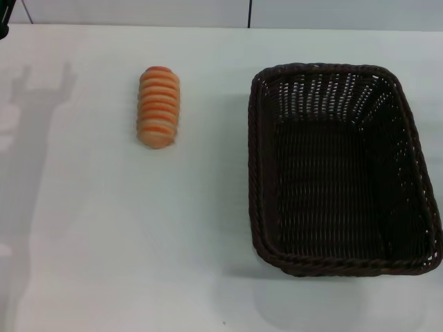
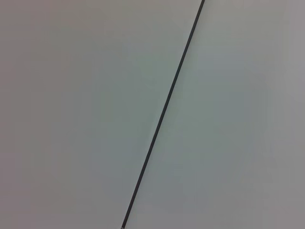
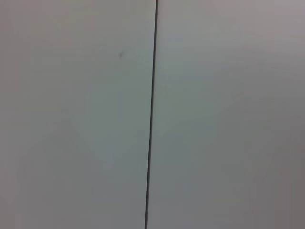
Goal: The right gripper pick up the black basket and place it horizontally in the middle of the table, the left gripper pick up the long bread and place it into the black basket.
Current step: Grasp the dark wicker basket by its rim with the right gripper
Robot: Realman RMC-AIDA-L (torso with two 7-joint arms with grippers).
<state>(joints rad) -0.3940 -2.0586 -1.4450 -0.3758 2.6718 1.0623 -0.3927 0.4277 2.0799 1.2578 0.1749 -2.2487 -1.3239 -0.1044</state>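
Observation:
The black basket (image 1: 339,169) stands on the right side of the white table (image 1: 104,242), with its long side running from front to back. It holds nothing. The long bread (image 1: 158,106), striped orange and cream, lies on the table to the basket's left, lengthwise front to back. Neither gripper shows in the head view; only an arm's shadow (image 1: 28,104) falls on the table at the far left. Both wrist views show only a plain pale surface crossed by a thin dark seam (image 2: 162,114) (image 3: 151,114).
The table's far edge meets a pale wall with a dark vertical seam (image 1: 250,12). A small dark object (image 1: 3,28) sits at the top left corner. Bare tabletop lies between the bread and the basket and along the front.

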